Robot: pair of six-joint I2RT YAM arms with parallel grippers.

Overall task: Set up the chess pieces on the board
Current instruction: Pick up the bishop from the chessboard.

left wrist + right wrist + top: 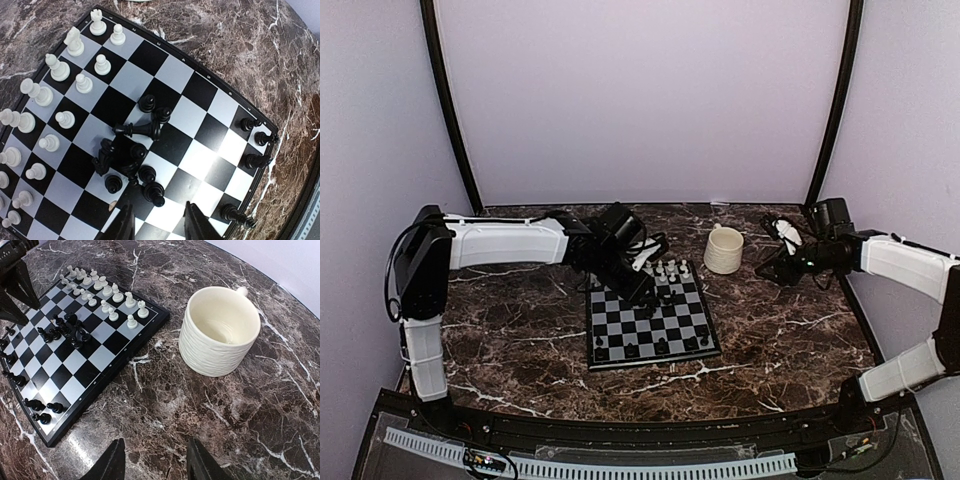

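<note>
The checkered board [665,325] lies mid-table. White chess pieces [60,70] stand in two rows along its far side. A heap of black pieces [127,155] sits mid-board, one lying flat. A few more black pieces [250,160] stand along the near edge. My left gripper [157,225] hovers over the board just beside the heap, open, nothing between its fingers [195,222]. Off to the right, my right gripper [156,462] hangs open over bare marble, short of the cream mug [220,330]. The left arm hides part of the board's far left in the top view.
The mug [723,250] stands to the right of the board's far corner, between the board and my right gripper [785,265]. Dark marble tabletop [520,340] surrounds the board. Pale walls and black corner posts close in the back and sides.
</note>
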